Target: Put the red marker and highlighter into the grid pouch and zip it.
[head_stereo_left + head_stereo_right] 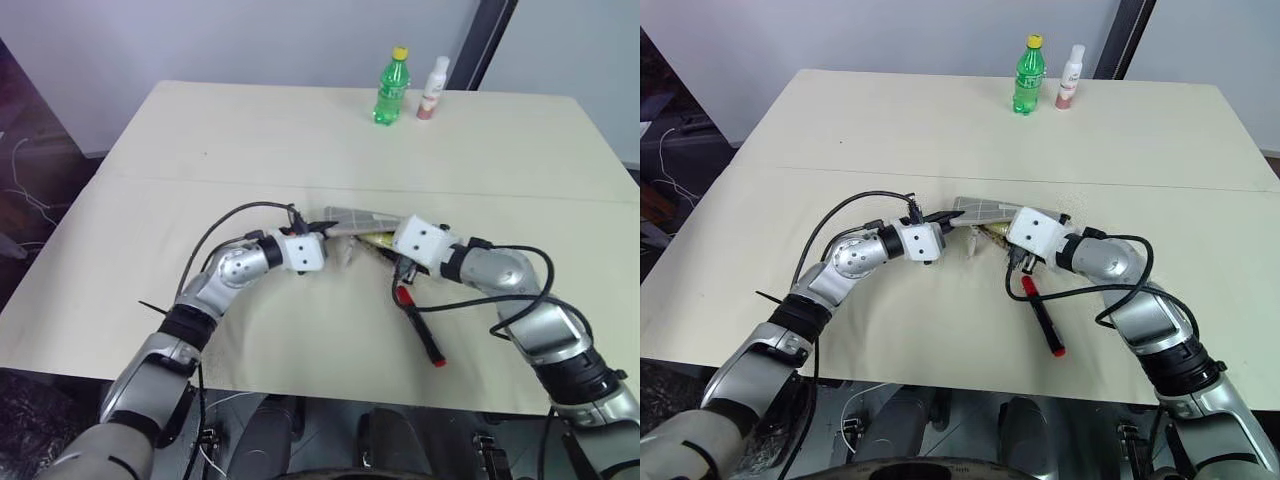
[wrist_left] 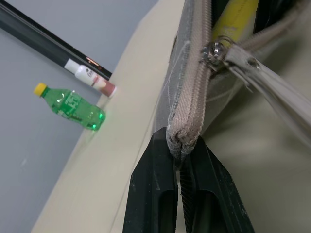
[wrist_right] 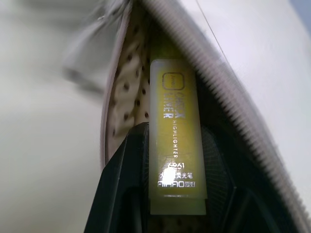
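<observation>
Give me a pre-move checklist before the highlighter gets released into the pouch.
1. Left gripper clamped on the pouch edge at the zipper end: ok.
2. Pouch mouth open: ok, the zipper is parted.
3. Highlighter held between the right gripper's fingers: ok.
4. Highlighter tip inside the mouth: ok; how far in, cannot tell.
5. Marker in the pouch: not ok, it lies on the table nearer the robot than the pouch.
6. Bottle out of the way: ok, at the table's far edge.
</observation>
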You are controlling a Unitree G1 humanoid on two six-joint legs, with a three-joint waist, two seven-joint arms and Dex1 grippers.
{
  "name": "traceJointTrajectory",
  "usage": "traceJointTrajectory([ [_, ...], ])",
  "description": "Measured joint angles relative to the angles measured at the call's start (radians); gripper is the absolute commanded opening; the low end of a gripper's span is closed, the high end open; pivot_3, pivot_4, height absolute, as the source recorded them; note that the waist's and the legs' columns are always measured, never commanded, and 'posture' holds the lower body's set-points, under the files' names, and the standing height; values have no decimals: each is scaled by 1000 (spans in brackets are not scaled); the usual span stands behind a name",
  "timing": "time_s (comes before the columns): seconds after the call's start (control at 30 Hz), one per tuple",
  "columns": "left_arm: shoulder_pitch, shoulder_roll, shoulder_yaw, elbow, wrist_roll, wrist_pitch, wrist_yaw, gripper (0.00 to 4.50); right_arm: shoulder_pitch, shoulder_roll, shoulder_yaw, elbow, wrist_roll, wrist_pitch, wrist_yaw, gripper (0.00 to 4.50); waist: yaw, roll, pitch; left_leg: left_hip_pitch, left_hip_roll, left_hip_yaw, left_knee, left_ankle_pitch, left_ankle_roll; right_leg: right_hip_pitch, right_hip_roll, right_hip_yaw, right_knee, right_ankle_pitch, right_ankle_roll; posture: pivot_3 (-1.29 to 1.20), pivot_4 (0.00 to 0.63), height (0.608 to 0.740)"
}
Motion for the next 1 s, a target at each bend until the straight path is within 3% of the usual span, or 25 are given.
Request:
traceJointTrajectory([
  [0.1, -5, -4, 13, 14, -35, 7, -5, 0, 40, 1, -31, 7, 7, -46, 8, 2350, -1, 0, 0, 0, 0, 0, 0, 0, 0, 0, 0, 0, 0, 0, 0, 0, 150, 740],
  [0.23, -16, 7, 53, 25, -67, 9, -3, 0, 142, 23, -125, -52, 146, -45, 61, 4427, -2, 0, 0, 0, 1, 0, 0, 2, 0, 1, 0, 0, 0, 0, 0, 0, 150, 740],
  [0.5, 0, 11, 78, 34, -79, 25, -1, 0, 240, 48, -267, -186, 286, 6, 58, 4475, 1, 0, 0, 1, 1, 0, 1, 0, 1, 1, 0, 0, 1, 0, 0, 0, 150, 740],
  [0.67, 3, 17, 82, 35, -79, 24, -1, 0, 414, 49, -394, -345, 519, 156, 100, 4475, 7, 0, 0, 1, 1, 0, 0, -1, 2, 1, 0, 0, 0, 0, 0, 0, 150, 740],
  [0.8, 7, 18, 82, 36, -78, 22, 2, 0, 570, 60, -502, -404, 597, 224, 73, 4475, 13, 0, 0, 1, 1, 0, 0, -1, 2, 1, 0, 0, 0, 0, 0, 0, 150, 740],
  [1.0, 20, 21, 79, 49, -68, 16, 13, 0, 776, 58, -478, -412, 486, 210, 12, 4475, 23, 0, 0, 1, 1, 0, 0, -1, 1, 1, -1, 1, 0, 0, 0, 0, 150, 740],
])
